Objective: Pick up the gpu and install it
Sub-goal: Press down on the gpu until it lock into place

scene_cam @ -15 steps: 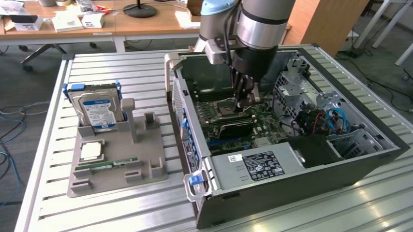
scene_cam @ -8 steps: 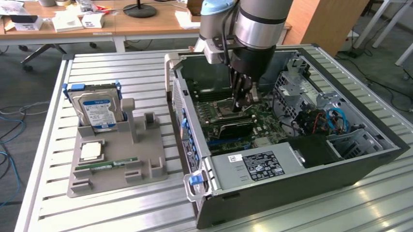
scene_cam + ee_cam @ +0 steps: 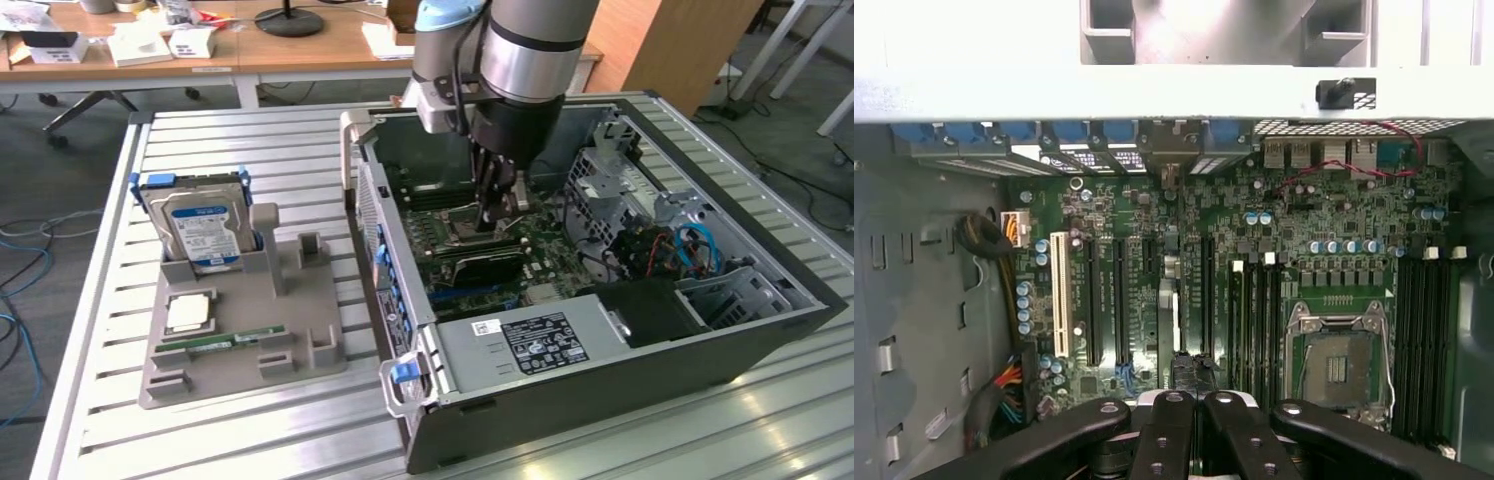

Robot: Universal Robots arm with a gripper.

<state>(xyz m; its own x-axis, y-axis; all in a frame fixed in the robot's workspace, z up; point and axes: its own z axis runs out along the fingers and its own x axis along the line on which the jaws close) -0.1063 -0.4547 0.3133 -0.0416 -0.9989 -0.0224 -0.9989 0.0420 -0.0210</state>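
I see a green motherboard [image 3: 1154,270] with black slots, a blue-white-labelled silver hard drive [image 3: 203,228], and a grey holder tray [image 3: 240,345].

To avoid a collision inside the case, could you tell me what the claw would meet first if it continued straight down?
Most likely the gpu lying on the motherboard directly beneath the shut claw, though depth is unclear.

Room light is bright, even, overhead. Glare streaks the slatted metal table [image 3: 240,150] at about 5 o'clock in the exterior view. The computer case [image 3: 747,330] interior sits in shade. In the wrist view the case wall [image 3: 1154,90] toward 12 o'clock is blown out white; the motherboard [image 3: 1304,250] is dimmer, soft in detail.
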